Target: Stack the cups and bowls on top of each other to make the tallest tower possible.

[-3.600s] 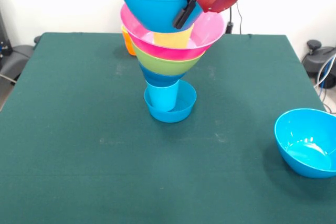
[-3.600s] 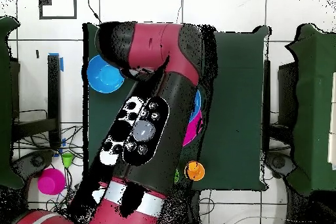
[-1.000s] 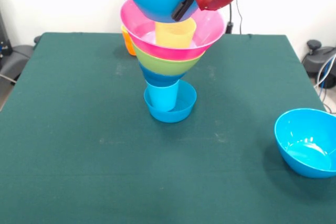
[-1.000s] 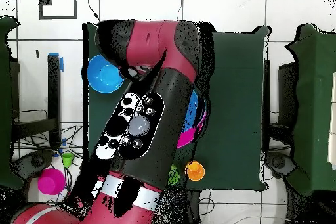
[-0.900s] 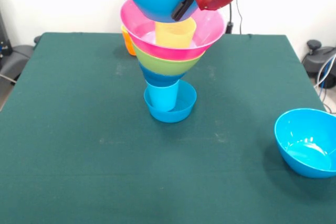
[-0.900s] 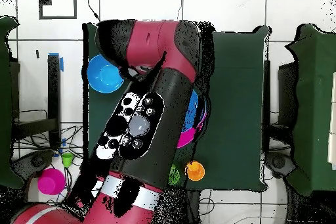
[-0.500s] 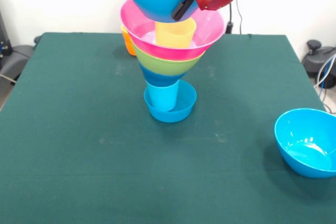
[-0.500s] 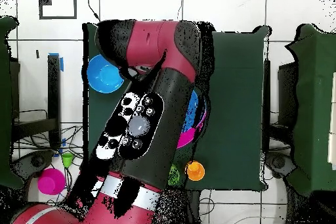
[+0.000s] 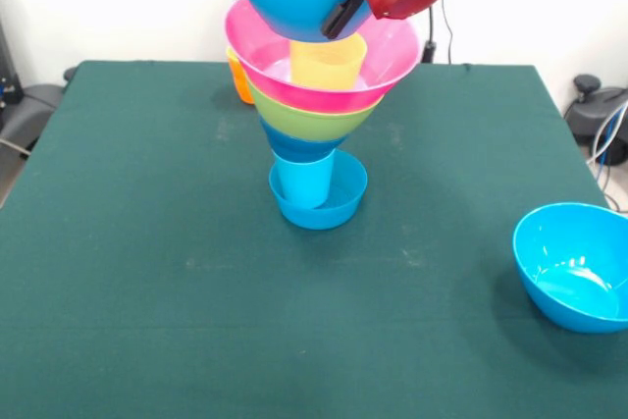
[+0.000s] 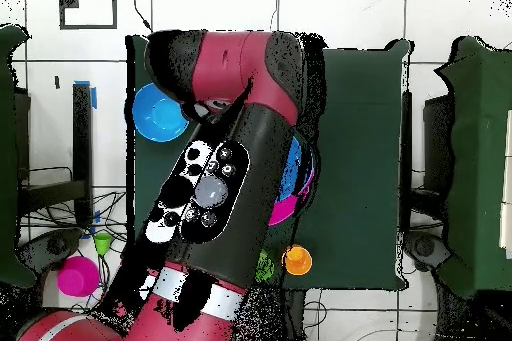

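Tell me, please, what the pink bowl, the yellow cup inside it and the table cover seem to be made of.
The pink bowl looks like glossy hard plastic: its inner wall shines smoothly. The yellow cup seems to be thin translucent plastic, pale and matte, with pink showing faintly through it. The table cover looks like dark green cloth or felt: dull, with no reflections and faint pale scuffs.

A thick red-and-black robot arm (image 10: pixel 225 157) is showing glossy crimson shells over black joints — a black panel (image 10: pixel 198 192) on it is carrying white and grey round buttons. A white band (image 10: pixel 195 295) is ringing its lower, crimson section.
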Tool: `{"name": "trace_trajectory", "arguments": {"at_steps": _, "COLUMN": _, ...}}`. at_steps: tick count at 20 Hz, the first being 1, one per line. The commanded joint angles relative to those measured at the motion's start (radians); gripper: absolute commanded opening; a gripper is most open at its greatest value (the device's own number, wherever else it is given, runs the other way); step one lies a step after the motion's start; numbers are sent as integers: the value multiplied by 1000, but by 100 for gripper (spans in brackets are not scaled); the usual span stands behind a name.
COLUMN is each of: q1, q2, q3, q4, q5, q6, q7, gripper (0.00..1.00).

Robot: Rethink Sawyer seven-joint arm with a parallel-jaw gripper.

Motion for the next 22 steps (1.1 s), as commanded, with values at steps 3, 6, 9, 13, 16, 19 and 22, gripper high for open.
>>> {"name": "trace_trajectory", "arguments": {"at_steps": 3, "q1": 17, "q2": 33, "q3": 81, "q4": 42, "q5": 17, "q6": 29, "q7": 133, "gripper": 0}}
{"name": "trace_trajectory", "arguments": {"at_steps": 6, "q1": 20, "q2": 30, "q3": 83, "q4": 50, "q5": 22, "q6": 21, "q7": 140, "gripper": 0}}
{"name": "trace_trajectory", "arguments": {"at_steps": 9, "q1": 22, "q2": 27, "q3": 86, "q4": 57, "q5": 28, "q6": 13, "q7": 143, "gripper": 0}}
{"name": "trace_trajectory", "arguments": {"at_steps": 13, "q1": 34, "q2": 26, "q3": 83, "q4": 68, "q5": 34, "q6": 7, "q7": 158, "gripper": 0}}
{"name": "trace_trajectory", "arguments": {"at_steps": 16, "q1": 39, "q2": 26, "q3": 81, "q4": 78, "q5": 40, "q6": 1, "q7": 164, "gripper": 0}}
{"name": "trace_trajectory", "arguments": {"at_steps": 19, "q1": 43, "q2": 25, "q3": 79, "q4": 86, "q5": 43, "q6": -9, "q7": 167, "gripper": 0}}
{"name": "trace_trajectory", "arguments": {"at_steps": 22, "q1": 44, "q2": 29, "q3": 76, "q4": 85, "q5": 44, "q6": -16, "q7": 169, "gripper": 0}}
